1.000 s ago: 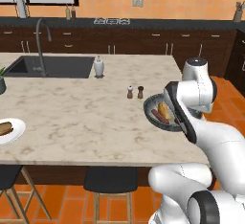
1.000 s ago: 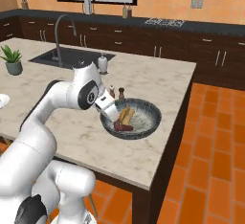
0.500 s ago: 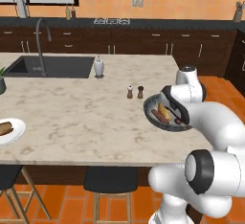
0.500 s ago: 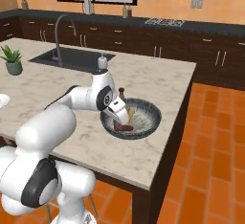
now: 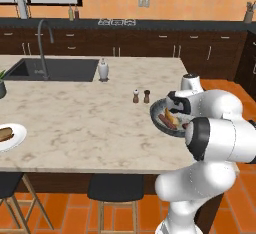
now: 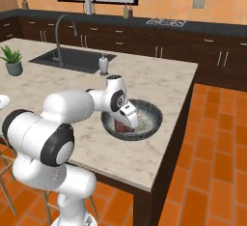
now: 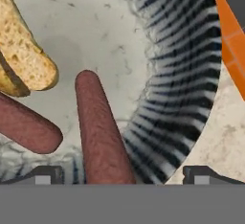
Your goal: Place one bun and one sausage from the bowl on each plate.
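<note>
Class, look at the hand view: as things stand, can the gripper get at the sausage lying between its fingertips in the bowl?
Probably yes. The gripper is open, with the sausage lying lengthwise between its fingertips in the bowl. Nothing covers it; the second sausage and the bun lie off to one side.

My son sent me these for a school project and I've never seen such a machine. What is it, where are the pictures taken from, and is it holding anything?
It is a white robot arm on a driving base, in a computer-drawn kitchen. Two pictures come from cameras behind the arm, left and right; the third looks out from its hand. On the marble counter stands a dark-grey bowl with sausages and buns. The open gripper hangs low in it, a sausage between its fingertips, nothing gripped yet. Another sausage and a bun lie beside. A white plate at the far left already carries food.
</note>
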